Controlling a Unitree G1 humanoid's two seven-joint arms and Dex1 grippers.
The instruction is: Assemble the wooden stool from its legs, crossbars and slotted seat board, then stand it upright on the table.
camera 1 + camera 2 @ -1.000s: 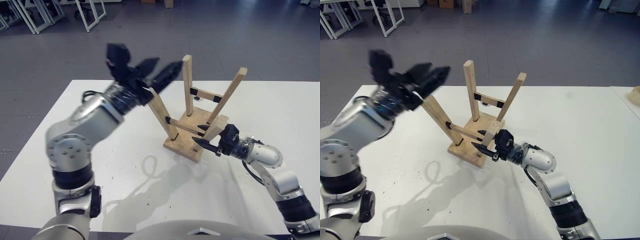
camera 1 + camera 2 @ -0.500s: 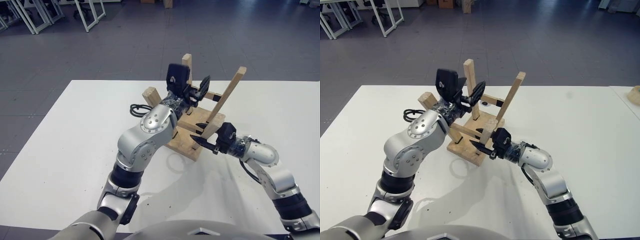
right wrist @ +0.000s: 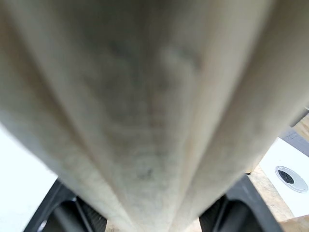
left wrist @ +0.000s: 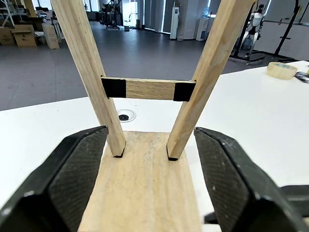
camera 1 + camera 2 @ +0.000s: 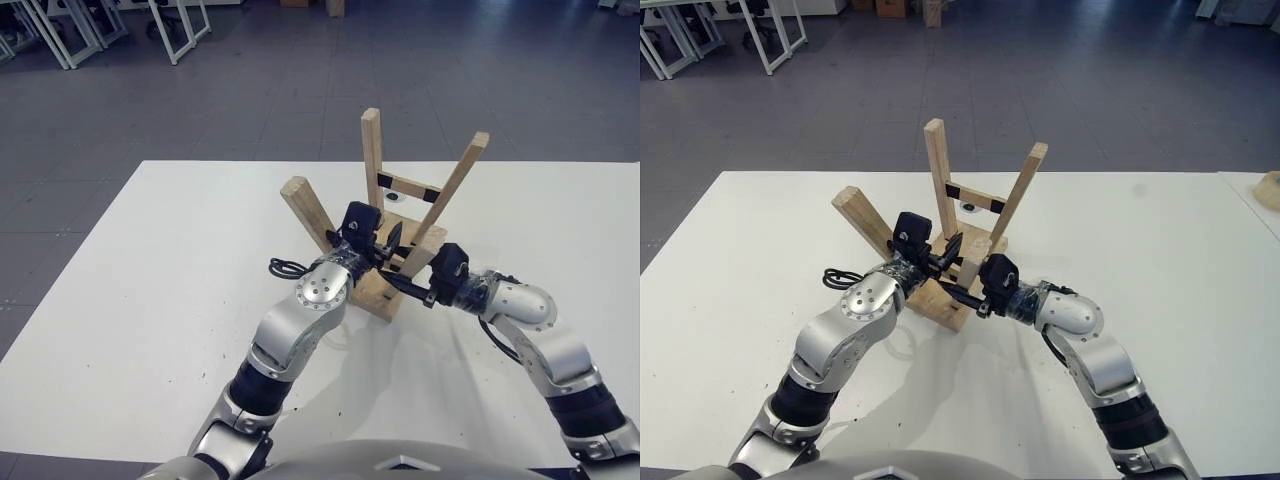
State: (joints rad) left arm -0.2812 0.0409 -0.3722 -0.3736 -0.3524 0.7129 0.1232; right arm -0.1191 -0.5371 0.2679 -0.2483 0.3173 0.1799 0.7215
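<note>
My left tool [image 4: 147,193] is partly open, its ribbed black fingers [image 4: 72,179] to either side of the seat board [image 4: 140,159]. The board is a flat plank of pale, grainy wood. Just ahead of those fingers, two slots in the board each hold the foot of a square wooden post: the straight leg [image 4: 87,63] and the slanted leg [image 4: 212,63]. A flat crossbar [image 4: 149,89] with black ends joins them higher up.

My right tool [image 5: 408,288] is clenched on the near leg [image 3: 145,96], about halfway up. Its light wood fills the gap between the fingers [image 3: 63,212].

Outward from my left tool, a fourth leg [image 5: 310,212] leans away from the board. The stool stands upside down, legs up, on the smooth white counter [image 5: 150,280]. Beyond the crossbar, a small round grommet [image 4: 124,117] sits in the counter.
</note>
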